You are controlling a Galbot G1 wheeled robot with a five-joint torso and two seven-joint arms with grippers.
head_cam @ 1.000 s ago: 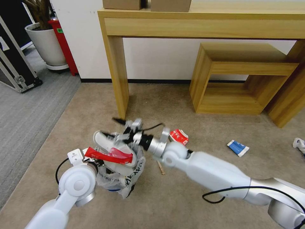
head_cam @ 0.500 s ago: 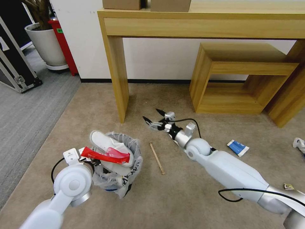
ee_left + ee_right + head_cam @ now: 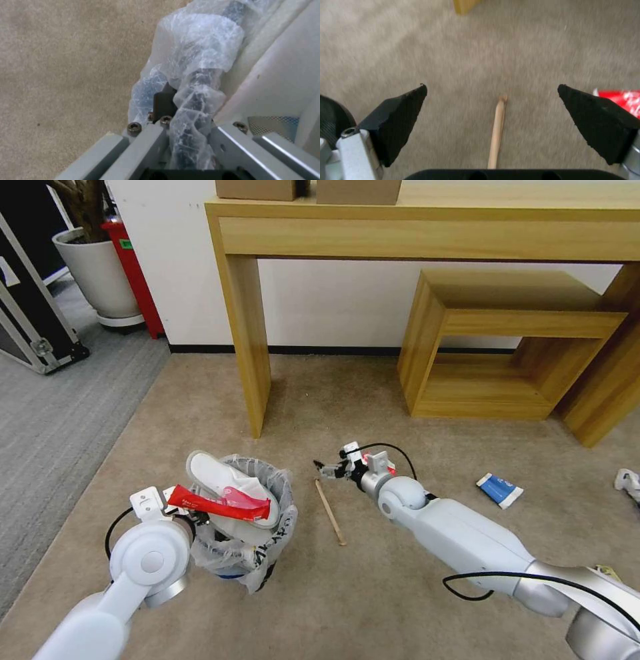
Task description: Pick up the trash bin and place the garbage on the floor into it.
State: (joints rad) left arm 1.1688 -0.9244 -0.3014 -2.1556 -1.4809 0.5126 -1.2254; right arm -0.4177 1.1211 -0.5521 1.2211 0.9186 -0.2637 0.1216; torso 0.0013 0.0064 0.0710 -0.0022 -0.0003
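Since half a second ago the right gripper (image 3: 325, 469) has dropped from above the carpet toward the upper end of the wooden stick (image 3: 330, 511), while the left arm and the bin have hardly shifted. In the right wrist view its two black fingers (image 3: 398, 117) stand wide apart and hold nothing, with the stick's tip (image 3: 497, 125) lying on the floor (image 3: 373, 593) between them, untouched. A red-white carton (image 3: 620, 98) shows just past one finger; in the head view it lies at about 3 o'clock from the gripper, mostly hidden behind the wrist.

The left gripper (image 3: 180, 140) is clamped on the bag-wrapped rim of the trash bin (image 3: 250, 553), with crinkly plastic bunched between its jaws. The bin sits at 9 o'clock from the stick, near but not touching it. A white slipper (image 3: 223, 483) juts out of its top and a red wrapper (image 3: 220, 505) lies across that slipper.

A blue-white packet (image 3: 500, 490) lies on the floor at 3 o'clock from the right gripper, well apart. At 11 o'clock from the bin stands the leg of a wooden table (image 3: 248, 340).
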